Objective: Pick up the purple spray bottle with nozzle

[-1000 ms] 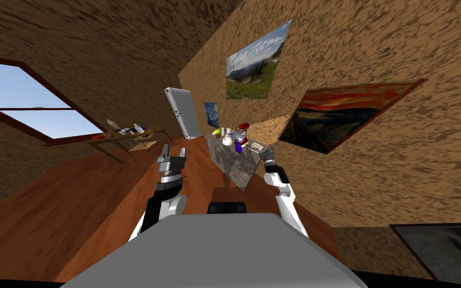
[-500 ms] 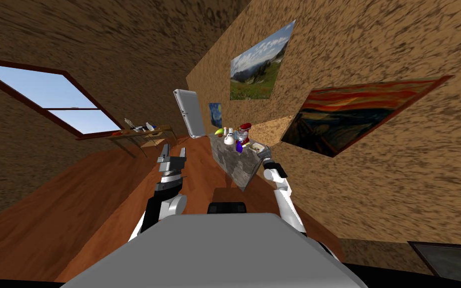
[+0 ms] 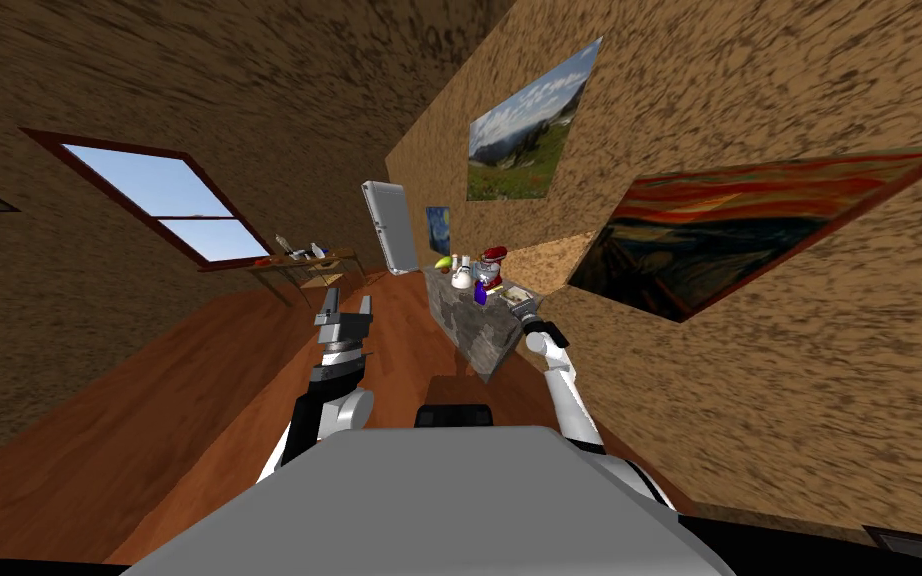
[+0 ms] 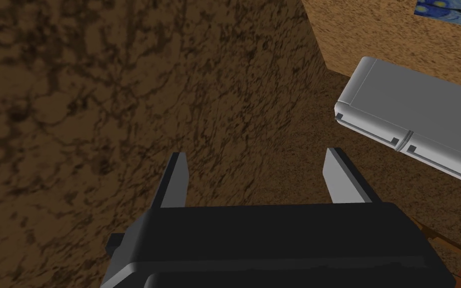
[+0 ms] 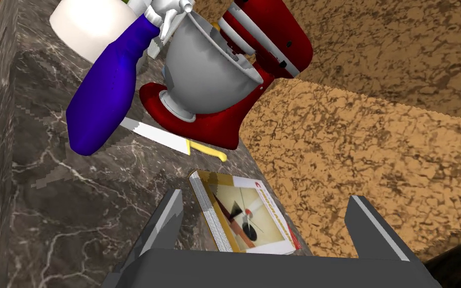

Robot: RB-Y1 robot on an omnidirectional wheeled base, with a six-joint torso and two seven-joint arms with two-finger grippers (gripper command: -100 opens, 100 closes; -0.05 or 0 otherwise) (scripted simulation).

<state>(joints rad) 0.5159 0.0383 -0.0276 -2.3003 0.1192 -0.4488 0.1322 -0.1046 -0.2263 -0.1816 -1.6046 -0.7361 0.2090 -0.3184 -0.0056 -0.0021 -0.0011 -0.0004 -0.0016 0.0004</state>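
Note:
The spray bottle (image 5: 105,97) is deep blue-purple with a white nozzle; it stands on a dark marble counter (image 5: 34,200) beside a red stand mixer (image 5: 224,75). In the head view the bottle (image 3: 480,293) is a small spot on the counter (image 3: 469,325). My right gripper (image 5: 267,215) is open, hovering over a book (image 5: 247,215) at the counter's near end, short of the bottle. It is also visible at the counter's near corner in the head view, right gripper (image 3: 523,312). My left gripper (image 3: 342,305) is held up over the floor, and the left gripper (image 4: 257,175) is open and empty.
A knife (image 5: 164,139) with a yellow handle lies between the bottle and the book. A white rounded vessel (image 5: 92,25) stands behind the bottle. A wall runs close along the counter's far side. A grey fridge (image 3: 389,228) and a wooden table (image 3: 304,265) stand farther off.
The whole head view has swung, so I have turned. My right arm has reached farther onto the counter's near end. The left arm has kept its pose.

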